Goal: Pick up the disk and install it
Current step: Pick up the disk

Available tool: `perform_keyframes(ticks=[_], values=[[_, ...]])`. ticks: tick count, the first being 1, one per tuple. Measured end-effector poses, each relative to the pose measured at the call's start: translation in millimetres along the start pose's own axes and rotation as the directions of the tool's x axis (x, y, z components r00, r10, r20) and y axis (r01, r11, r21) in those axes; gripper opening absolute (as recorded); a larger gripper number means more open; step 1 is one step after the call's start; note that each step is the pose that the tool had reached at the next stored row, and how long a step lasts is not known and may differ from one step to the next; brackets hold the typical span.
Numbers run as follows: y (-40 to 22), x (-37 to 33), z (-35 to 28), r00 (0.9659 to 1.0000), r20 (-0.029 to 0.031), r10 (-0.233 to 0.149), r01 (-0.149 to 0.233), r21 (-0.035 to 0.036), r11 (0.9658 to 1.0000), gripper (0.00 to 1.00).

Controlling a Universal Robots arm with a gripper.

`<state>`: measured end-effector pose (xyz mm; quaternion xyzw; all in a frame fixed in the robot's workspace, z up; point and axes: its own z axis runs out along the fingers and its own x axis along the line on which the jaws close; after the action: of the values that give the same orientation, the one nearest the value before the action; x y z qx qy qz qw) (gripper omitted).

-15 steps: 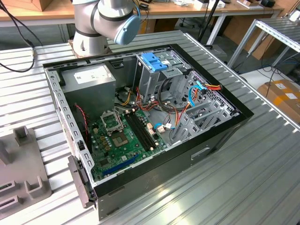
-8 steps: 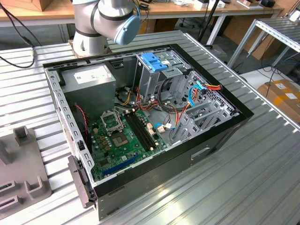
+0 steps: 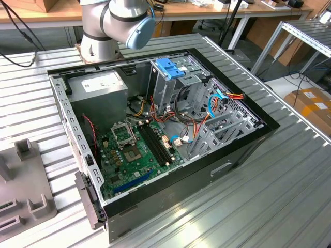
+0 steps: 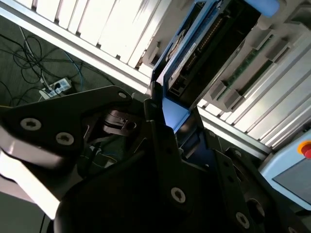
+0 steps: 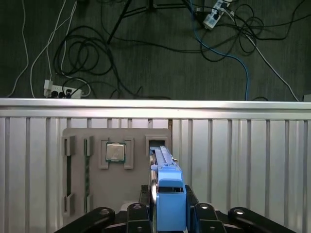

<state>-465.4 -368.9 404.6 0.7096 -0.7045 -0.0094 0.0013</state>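
Note:
The disk [image 5: 169, 194] hangs on edge in my gripper, lifted above a grey holder tray [image 5: 136, 138], its blue end tab toward the first wrist camera and its blue rail running away from it. My gripper [image 5: 170, 216] is shut on that tab, one black finger [image 5: 137, 213] on each side. In the second wrist view the same blue tab [image 4: 174, 114] sits pinched between the dark fingers [image 4: 158, 128], and the grey drive body [image 4: 194, 48] stretches away behind it. The open computer case [image 3: 243, 155] lies on the ribbed metal table in the exterior view.
The holder tray also carries a square processor chip [image 5: 115, 152] and a memory stick [image 5: 87, 170]. Just past it the table edge [image 5: 155, 103] drops to a floor covered in cables. Inside the case are a blue bracket with a metal cage [image 3: 170, 67], a power supply [image 3: 98, 88] and the motherboard [image 3: 134, 150].

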Motion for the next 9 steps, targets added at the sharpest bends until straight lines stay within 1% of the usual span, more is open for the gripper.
perform_keyframes(ticks=[1,2,4,5,7,9], values=[[0.1,-0.1,-6.1,1.0,0.0,0.0,0.0,-0.0001,1.0,0.36],[0.2,-0.1,-10.6,1.0,0.0,0.0,0.0,0.0,1.0,0.36],[0.3,-0.2,-18.2,1.0,0.0,0.0,0.0,-0.0001,1.0,0.36],[0.3,-0.2,-20.7,1.0,0.0,0.0,0.0,-0.0001,1.0,0.36],[0.5,-0.3,-29.7,1.0,0.0,0.0,0.0,0.0,1.0,0.36],[0.5,-0.4,-34.8,1.0,0.0,0.0,0.0,0.0,1.0,0.36]])
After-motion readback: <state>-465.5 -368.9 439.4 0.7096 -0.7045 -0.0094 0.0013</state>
